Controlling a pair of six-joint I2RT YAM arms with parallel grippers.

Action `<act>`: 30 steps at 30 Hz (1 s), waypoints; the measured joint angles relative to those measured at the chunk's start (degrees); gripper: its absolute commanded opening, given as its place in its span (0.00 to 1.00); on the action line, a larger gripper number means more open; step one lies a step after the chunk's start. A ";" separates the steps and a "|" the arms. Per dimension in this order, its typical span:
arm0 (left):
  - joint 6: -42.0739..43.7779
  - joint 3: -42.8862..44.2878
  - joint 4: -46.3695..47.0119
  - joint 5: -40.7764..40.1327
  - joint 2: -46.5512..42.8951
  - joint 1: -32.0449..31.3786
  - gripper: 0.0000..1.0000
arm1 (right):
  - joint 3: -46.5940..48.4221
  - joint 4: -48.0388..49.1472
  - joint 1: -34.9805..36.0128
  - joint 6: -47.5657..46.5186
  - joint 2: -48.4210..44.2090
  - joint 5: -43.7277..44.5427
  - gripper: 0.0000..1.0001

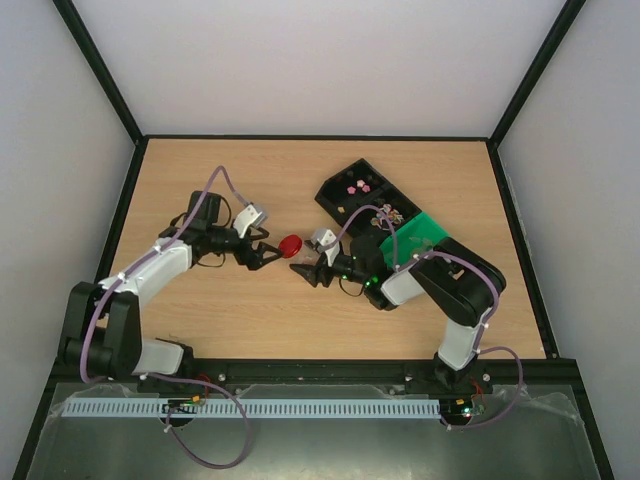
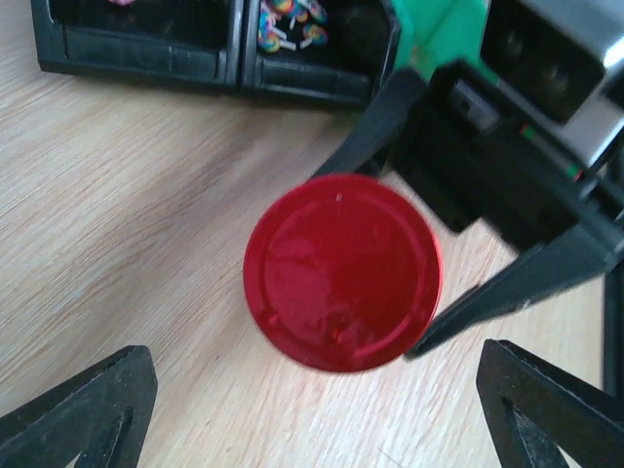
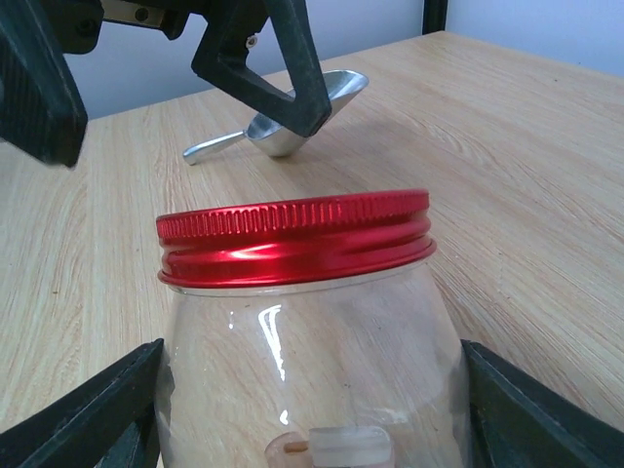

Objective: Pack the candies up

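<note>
My left hand (image 2: 317, 363) is spread wide and holds nothing; it hangs just above the red lid (image 2: 341, 273), one finger on each side of it and touching neither edge. My right hand (image 3: 312, 363) is closed around the glass jar (image 3: 292, 327), its fingers against the glass on both sides below the lid. The lid sits on the jar's mouth, though I cannot tell whether it is screwed tight.

The candies (image 1: 358, 186) lie in the compartments of the black tray (image 1: 335, 197) at the far right, pink in one and mixed colours (image 2: 288, 24) in another, well apart from the jar's mouth. Through the glass I see only a pale bit at the bottom edge, too cropped to name. By my reckoning the packing is barely begun: the lid must come off, the sweets must be moved over, and the jar must be closed. The silver scoop (image 3: 292, 122) lies on the table (image 1: 220, 310) beyond my left hand, held by neither hand.

The table is pale wood grain, smooth and flat. Something green (image 1: 420, 235) lies just beside the tray. Plain light walls with dark corner struts close in the far side and both flanks
</note>
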 measured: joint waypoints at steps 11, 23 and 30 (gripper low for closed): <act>-14.45 -0.46 6.97 -3.52 0.66 -5.57 0.91 | -0.48 3.65 -0.15 2.40 1.44 -1.75 0.02; -16.87 1.46 7.78 -6.27 3.65 -9.16 0.59 | -0.94 4.35 -0.20 3.43 1.44 -1.88 0.01; -13.92 2.12 5.64 -5.40 3.63 -9.14 0.44 | -1.36 5.05 -0.17 3.56 1.44 -1.97 0.01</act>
